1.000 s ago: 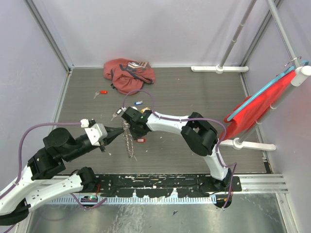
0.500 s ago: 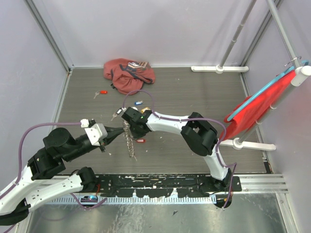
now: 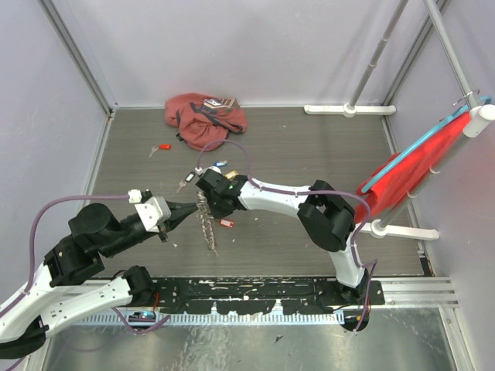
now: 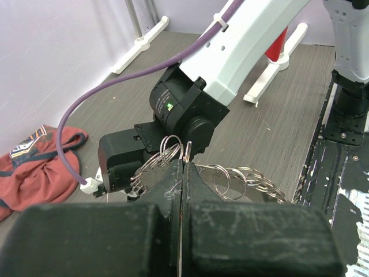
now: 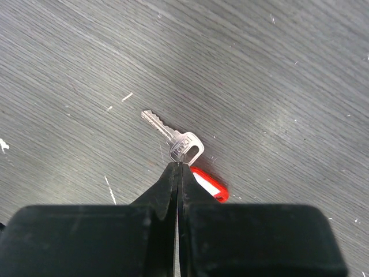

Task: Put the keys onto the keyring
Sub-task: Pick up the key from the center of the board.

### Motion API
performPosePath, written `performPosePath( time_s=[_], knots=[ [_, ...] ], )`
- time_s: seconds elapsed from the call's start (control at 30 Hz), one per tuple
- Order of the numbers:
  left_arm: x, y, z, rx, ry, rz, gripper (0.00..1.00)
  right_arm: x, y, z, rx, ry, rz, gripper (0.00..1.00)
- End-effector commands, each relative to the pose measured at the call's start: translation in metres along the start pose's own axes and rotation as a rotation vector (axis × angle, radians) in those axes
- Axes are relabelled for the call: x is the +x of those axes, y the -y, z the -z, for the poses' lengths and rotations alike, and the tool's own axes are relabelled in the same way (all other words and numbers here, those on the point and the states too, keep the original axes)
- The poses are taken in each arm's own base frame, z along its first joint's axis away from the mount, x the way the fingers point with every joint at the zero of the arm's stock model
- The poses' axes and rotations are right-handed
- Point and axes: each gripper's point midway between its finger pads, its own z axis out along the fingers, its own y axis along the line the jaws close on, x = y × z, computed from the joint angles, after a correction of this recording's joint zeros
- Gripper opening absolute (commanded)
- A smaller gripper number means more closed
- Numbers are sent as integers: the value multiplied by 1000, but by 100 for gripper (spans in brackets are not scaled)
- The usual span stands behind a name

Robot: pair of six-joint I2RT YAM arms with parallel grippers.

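Note:
My left gripper (image 3: 188, 209) is shut on a ring of the keyring (image 3: 206, 226), a bunch of silver rings hanging in a chain below it. In the left wrist view the closed jaws (image 4: 183, 164) pinch a ring and the keyring (image 4: 242, 178) trails right. My right gripper (image 3: 212, 202) sits just beyond it, jaws shut (image 5: 179, 167). A silver key (image 5: 173, 138) with a red tag (image 5: 210, 186) has its head at the fingertips. The red tag also shows in the top view (image 3: 227, 223).
A reddish-pink bag (image 3: 205, 117) lies at the back. Loose keys lie on the floor: a red-headed one (image 3: 162, 148), a blue-headed one (image 3: 221, 164) and another (image 3: 184, 183). A red cloth on a rack (image 3: 410, 166) stands at the right.
The right arm's elbow has shifted slightly right and toward me, and the red tag moved a little with the gripper. The left arm and the keyring have stayed put.

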Motion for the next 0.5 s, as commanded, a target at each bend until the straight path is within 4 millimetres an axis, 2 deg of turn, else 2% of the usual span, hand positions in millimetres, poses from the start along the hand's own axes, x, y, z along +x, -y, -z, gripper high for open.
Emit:
performPosePath(
  time_s=[0.0, 0.3, 0.47],
  knots=[
    [-19, -4, 0, -16, 80, -9, 0, -31, -10, 27, -33, 118, -1, 1],
    [-20, -4, 1, -13, 83, -10, 0, -33, 6, 36, 41, 139, 19, 1],
    [-19, -4, 0, -12, 81, -10, 0, -26, 8, 28, 52, 115, 32, 1]
  ],
)
